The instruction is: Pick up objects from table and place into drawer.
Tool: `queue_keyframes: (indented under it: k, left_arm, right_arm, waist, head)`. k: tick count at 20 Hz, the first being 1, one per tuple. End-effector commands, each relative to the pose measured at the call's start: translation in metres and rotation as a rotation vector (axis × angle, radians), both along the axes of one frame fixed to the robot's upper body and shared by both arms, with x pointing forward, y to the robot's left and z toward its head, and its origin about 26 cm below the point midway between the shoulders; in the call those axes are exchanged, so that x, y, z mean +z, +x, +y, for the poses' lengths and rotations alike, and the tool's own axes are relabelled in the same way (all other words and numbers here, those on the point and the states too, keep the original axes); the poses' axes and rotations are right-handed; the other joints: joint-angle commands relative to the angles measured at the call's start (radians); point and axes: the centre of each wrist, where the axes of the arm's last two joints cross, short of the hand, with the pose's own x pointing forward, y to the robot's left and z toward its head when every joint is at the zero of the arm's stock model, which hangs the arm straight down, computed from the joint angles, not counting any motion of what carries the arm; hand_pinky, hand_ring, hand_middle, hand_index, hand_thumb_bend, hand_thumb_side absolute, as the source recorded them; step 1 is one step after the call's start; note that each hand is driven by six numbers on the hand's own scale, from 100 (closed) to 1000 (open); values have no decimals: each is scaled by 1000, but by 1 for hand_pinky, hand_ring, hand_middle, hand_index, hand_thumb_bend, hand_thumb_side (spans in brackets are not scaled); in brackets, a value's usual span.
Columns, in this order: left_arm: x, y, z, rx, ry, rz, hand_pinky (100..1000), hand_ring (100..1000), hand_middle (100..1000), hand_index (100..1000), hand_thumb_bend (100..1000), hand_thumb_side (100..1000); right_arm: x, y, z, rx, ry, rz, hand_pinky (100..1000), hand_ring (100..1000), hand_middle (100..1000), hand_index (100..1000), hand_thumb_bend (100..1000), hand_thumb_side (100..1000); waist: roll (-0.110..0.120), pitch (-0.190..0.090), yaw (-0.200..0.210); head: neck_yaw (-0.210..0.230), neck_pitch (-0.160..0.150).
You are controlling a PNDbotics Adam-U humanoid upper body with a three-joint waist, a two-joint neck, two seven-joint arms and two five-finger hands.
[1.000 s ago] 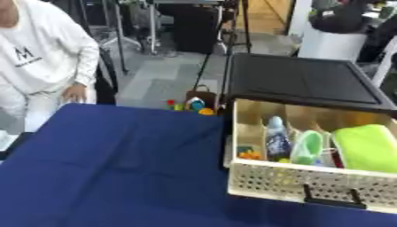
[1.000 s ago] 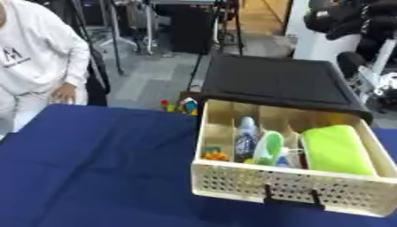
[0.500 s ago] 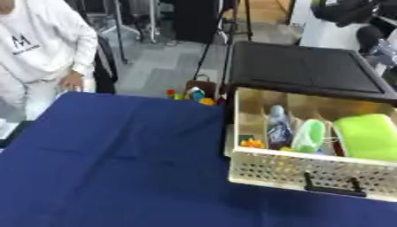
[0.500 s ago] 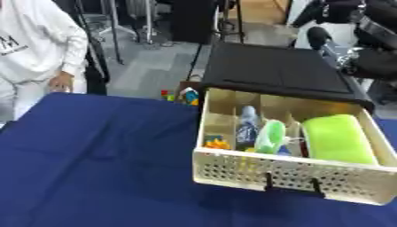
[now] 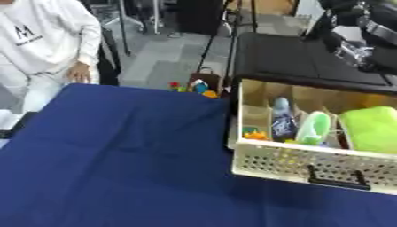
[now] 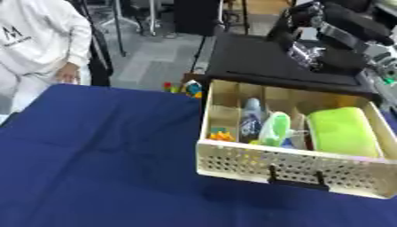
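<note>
One hand is all you have in view: your right hand (image 6: 314, 51), black and silver, comes in from the upper right corner and hangs over the black cabinet top (image 6: 256, 60). It is too blurred for you to tell how far open it is or whether it has hold of anything.

Below the hand, nearer to you, the cream perforated drawer (image 6: 287, 166) stands pulled out, with its black handle (image 6: 294, 179) on the front wall. Almost straight under the hand, a bright green pad (image 6: 341, 131) fills the widest compartment. To the hand's left, the next compartments hold a pale green thing (image 6: 275, 128) and a clear bottle (image 6: 251, 117), and furthest left lies a small orange thing (image 6: 221, 134). The blue tablecloth (image 6: 101, 155) spreads well to the left of the hand.
</note>
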Motion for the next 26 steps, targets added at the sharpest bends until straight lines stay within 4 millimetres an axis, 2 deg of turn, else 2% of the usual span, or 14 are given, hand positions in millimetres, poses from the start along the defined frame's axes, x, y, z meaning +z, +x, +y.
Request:
queue_keyframes:
  k: [1,8,13,20,26]
  left_arm:
    - [5,-1,0,0,17,-4,605,838,842,859,319,1000]
    - [2,-2,0,-7,17,20,598,835,840,857,314,1000]
    - [1,-3,-1,-8,15,34,596,834,840,857,309,1000]
    - [-3,-4,-2,-7,5,66,592,834,839,852,295,1000]
    - [-4,-3,-4,-4,-5,81,589,833,838,849,286,1000]
  right_arm:
    - [17,-8,0,27,7,-28,569,510,519,680,100,1000]
    - [21,-17,8,78,44,25,462,404,462,646,100,1000]
    - [19,-20,10,98,28,99,436,379,443,630,100,1000]
    - [2,-16,5,82,-24,224,430,375,427,623,100,1000]
    - [-13,-14,1,63,-52,302,420,365,417,619,100,1000]
  waist:
    - [4,-20,2]
    - [4,-40,4]
    - [3,-48,4]
    - [0,-54,12]
    - [-5,-50,16]
  head:
    - [7,13]
    - [15,35]
    - [17,46]
    - [11,67]
    - [14,68]
